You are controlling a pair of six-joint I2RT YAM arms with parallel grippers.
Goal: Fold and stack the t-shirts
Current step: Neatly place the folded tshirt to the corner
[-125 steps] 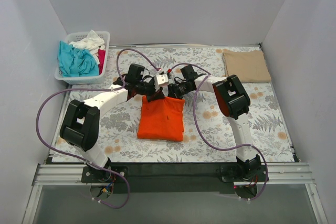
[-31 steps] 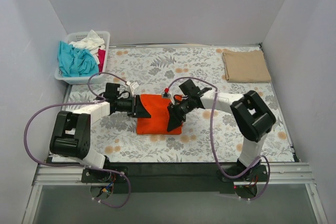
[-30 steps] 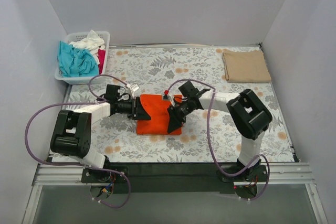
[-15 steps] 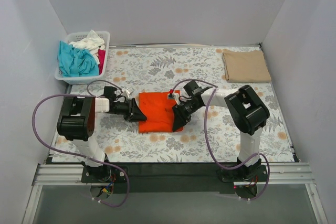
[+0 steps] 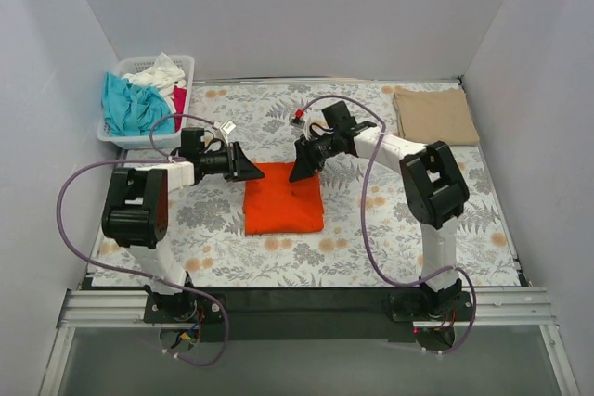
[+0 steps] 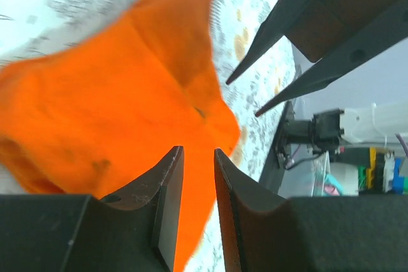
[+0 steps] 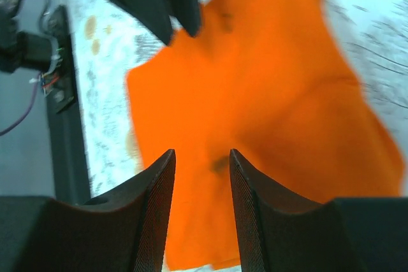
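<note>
Folding looks finished on the orange t-shirt (image 5: 283,203); from where I stand it lies as a compact rectangle in the middle of the floral table (image 5: 464,210), flat and fairly square. Both arms reach in at its far edge. The left gripper (image 6: 197,154) hovers by the far left corner, jaws a narrow slit apart with nothing between them; the right gripper (image 7: 201,155) hovers by the far right corner, jaws parted somewhat wider, also empty. The tan t-shirt (image 5: 436,116) lies folded in the far right corner, well apart from the orange one; the teal t-shirt (image 5: 130,107), the white one (image 5: 156,71) and the pink-red one (image 5: 179,99) are bundled in the basket (image 5: 139,142) at far left.

I'd judge the step in hand is moving the orange bundle onto the tan one. To do it well, each gripper should come down on its own corner and pinch through every layer, not just the top one; both should lift together and level so the fold does not sag open; the bundle should travel low and land with its edges lined up on the tan shirt; then both should let go at once.
</note>
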